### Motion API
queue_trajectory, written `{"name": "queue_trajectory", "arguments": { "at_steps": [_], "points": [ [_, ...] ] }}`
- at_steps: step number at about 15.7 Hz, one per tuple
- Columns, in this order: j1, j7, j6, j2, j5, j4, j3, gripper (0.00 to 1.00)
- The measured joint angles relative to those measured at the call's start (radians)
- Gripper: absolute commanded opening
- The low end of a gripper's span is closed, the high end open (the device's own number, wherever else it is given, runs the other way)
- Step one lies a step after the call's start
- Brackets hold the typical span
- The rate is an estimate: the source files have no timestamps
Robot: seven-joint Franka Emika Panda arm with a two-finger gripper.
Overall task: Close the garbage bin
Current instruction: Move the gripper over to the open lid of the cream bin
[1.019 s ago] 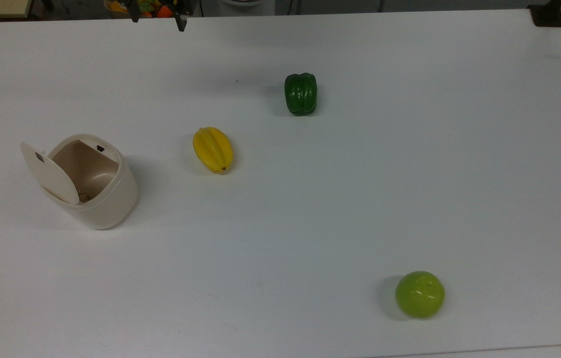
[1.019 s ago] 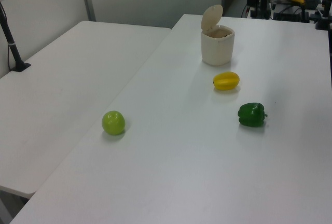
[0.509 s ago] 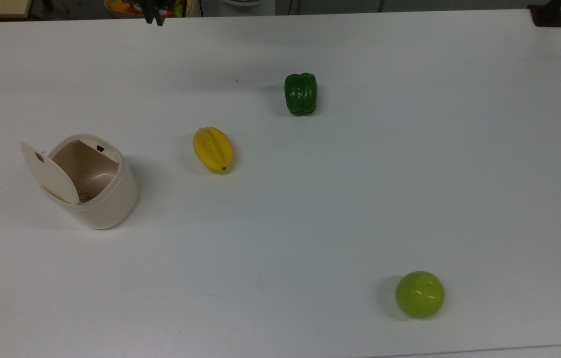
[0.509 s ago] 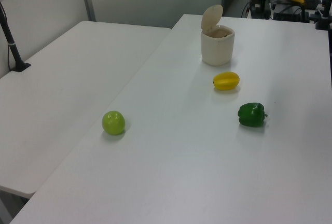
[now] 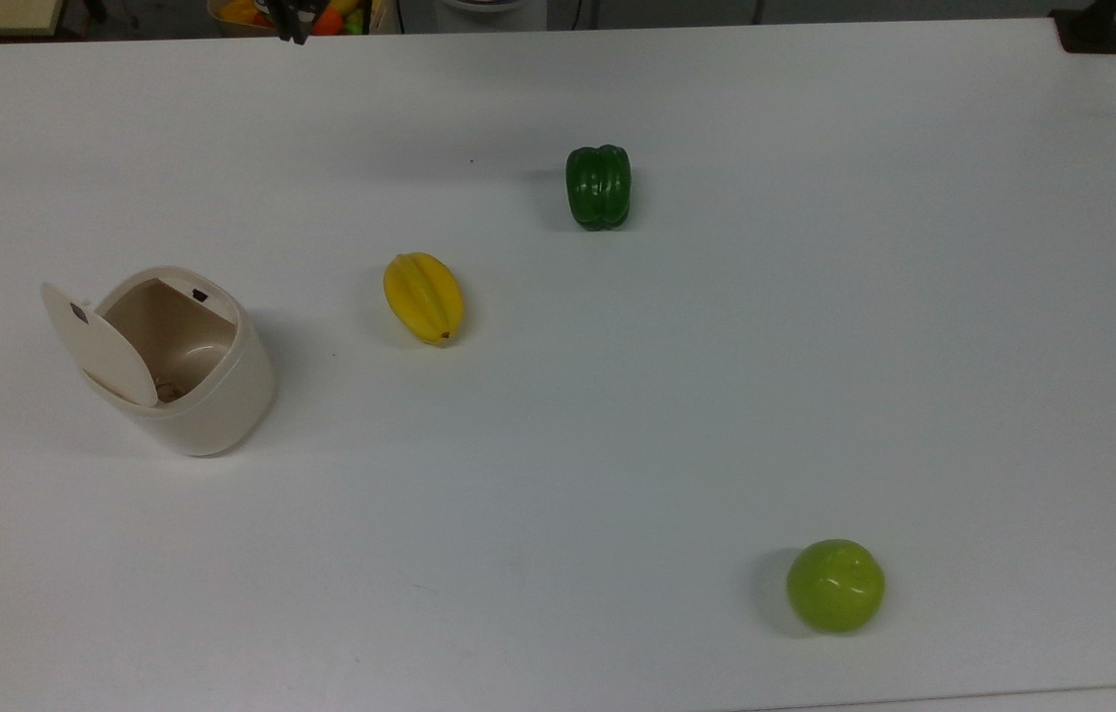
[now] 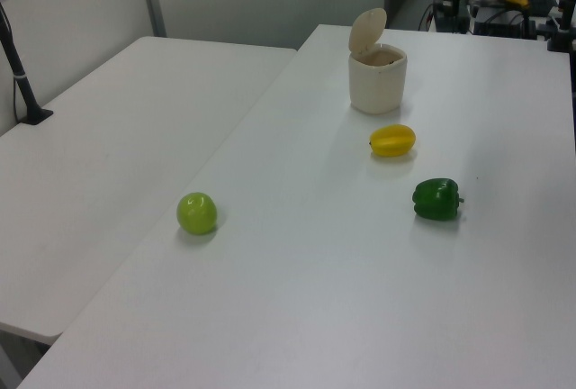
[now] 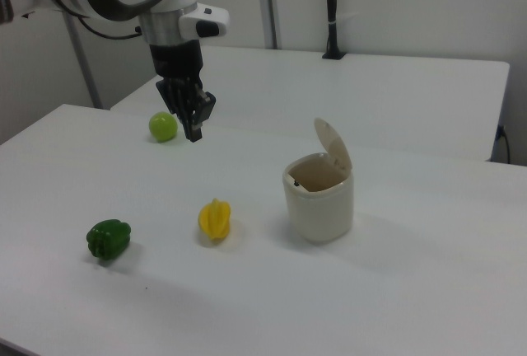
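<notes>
Garbage bin open, lid tilted up.
My pincer hangs upper left in the right view, fingers nearly together, holding nothing, well apart from the bin.

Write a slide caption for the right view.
Panda gripper hangs above the table, garbage bin open, lid up.

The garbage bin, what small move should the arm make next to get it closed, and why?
Probably carry the hand across toward the garbage bin, ending above and behind its raised lid. The lid stands open, tilted up off the rim, and the hand hangs in the air well to the right view's left of the bin, touching nothing, so it has to close that gap before it can push the lid down.
</notes>
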Motion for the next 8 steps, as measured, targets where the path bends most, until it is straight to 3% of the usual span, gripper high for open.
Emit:
{"name": "queue_trajectory", "arguments": {
  "at_steps": [8],
  "points": [
    [-0.022,0.139,0.236,0.001,0.000,0.006,0.000,0.12]
  ]
}}
